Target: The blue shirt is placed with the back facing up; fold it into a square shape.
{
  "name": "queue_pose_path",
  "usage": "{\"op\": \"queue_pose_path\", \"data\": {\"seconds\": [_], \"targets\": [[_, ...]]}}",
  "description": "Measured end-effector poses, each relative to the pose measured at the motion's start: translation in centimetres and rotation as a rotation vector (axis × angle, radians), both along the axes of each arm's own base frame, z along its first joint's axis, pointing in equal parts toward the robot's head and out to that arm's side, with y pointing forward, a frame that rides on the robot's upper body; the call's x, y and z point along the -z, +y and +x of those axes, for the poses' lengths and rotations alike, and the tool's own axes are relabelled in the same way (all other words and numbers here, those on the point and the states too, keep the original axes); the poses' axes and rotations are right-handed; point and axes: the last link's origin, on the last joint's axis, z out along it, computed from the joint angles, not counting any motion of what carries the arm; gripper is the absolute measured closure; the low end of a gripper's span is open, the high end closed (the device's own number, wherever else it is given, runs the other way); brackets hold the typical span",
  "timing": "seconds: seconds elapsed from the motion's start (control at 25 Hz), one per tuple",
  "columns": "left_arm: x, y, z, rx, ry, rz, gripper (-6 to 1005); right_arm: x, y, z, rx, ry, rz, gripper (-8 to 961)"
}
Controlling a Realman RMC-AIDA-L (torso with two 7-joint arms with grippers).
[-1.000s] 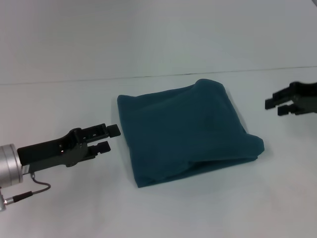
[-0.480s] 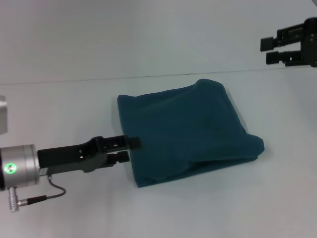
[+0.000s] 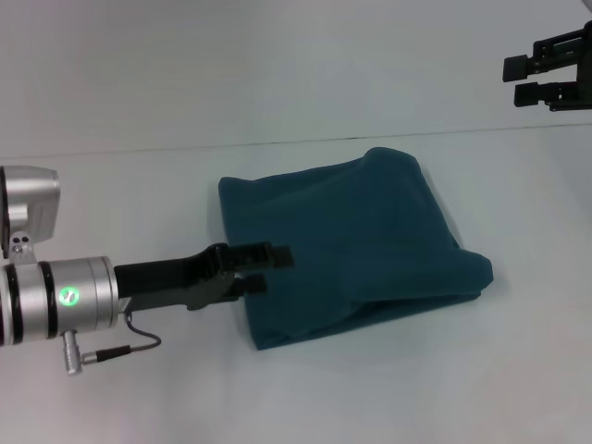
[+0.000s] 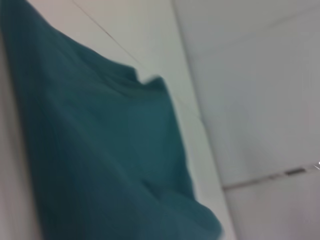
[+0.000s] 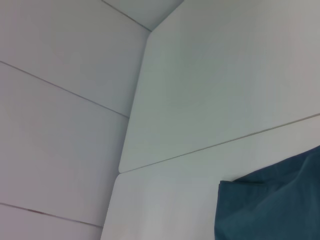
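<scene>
On the white table (image 3: 111, 185) the blue shirt (image 3: 347, 240) lies centre, folded roughly square; the left gripper (image 3: 264, 269), wide open, sits over its left edge, while the right gripper (image 3: 529, 80), slightly open, hangs far right. Pressing gently would flatten the puffed near-right corner

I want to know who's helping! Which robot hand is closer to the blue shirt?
The left. The left gripper reaches over the near-left edge of the folded blue shirt, fingers wide apart. The right gripper hangs high, far off to the shirt's right, holding nothing.
</scene>
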Motion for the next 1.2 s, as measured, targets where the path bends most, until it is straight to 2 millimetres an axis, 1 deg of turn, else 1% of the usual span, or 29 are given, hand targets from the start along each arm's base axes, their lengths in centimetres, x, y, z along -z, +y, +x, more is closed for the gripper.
{"op": "queue_pose_path", "data": {"seconds": [0.16,0.24,0.32,0.48,0.64,0.72,0.84,0.96,1.16,1.2], "targets": [[-0.1,1.5,-0.7,-0.035,0.081,0.072,246,0.0,-0.1,0.2,0.003,-0.006,-0.003,479],[0.0,2.6,-0.8,-0.016,0.167,0.104,244,0.1,-0.1,0.2,0.000,-0.011,-0.004,479],[0.3,3.2,-0.7,0.011,0.239,0.110,243,0.1,-0.1,0.3,-0.001,-0.022,-0.007,479],[1.0,4.0,-0.3,0.048,0.334,0.105,240,0.3,-0.2,0.4,-0.023,-0.044,-0.011,480],[1.5,4.5,0.1,0.062,0.371,0.119,236,0.9,-0.5,0.2,-0.099,-0.100,-0.039,478],[1.7,4.6,0.3,0.068,0.379,0.122,233,1.3,-0.7,0.1,-0.133,-0.121,-0.060,404],[1.7,4.8,0.4,0.063,0.384,0.128,187,1.5,-0.8,0.0,-0.151,-0.127,-0.071,293],[1.9,5.0,0.4,0.054,0.395,0.133,140,1.5,-0.8,0.0,-0.151,-0.123,-0.068,236],[2.8,5.2,0.6,0.053,0.425,0.128,145,1.5,-0.9,0.1,-0.145,-0.121,-0.070,142],[3.1,5.3,0.7,0.052,0.431,0.123,147,1.5,-0.9,0.1,-0.143,-0.120,-0.070,143]]}}
